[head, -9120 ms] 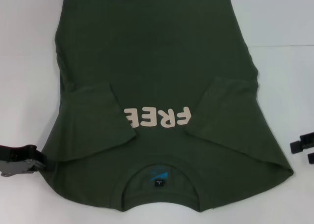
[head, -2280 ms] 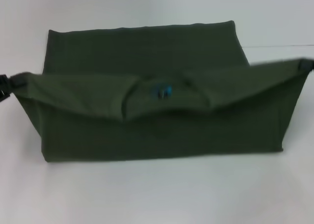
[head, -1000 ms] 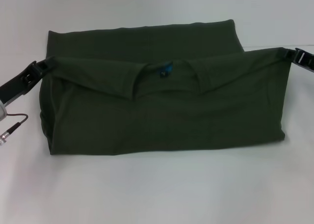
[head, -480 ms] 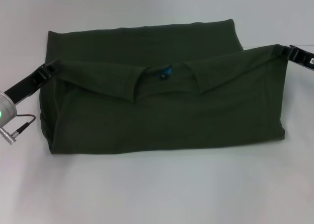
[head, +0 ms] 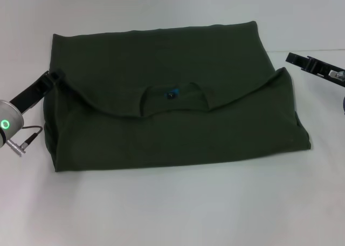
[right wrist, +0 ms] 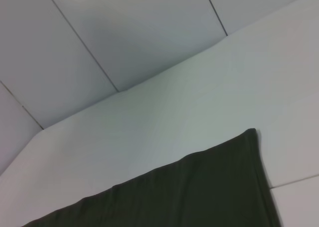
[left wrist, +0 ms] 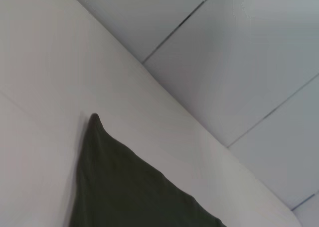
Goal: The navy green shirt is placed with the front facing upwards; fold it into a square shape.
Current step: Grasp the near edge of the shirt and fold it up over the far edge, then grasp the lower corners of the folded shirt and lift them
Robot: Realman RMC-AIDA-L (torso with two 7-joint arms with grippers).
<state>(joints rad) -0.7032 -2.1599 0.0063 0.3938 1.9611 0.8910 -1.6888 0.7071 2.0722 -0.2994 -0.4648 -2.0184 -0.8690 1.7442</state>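
Head view alone shows shirt [head: 172, 111] collar [head: 173, 97].

The left gripper [head: 54, 75] has flat black fingers on a silver, rounded wrist housing with 1 glowing green ring light and a thin dark cable ending in a metal plug. The right gripper [head: 294, 58] is black, angular, with a small pale patch.
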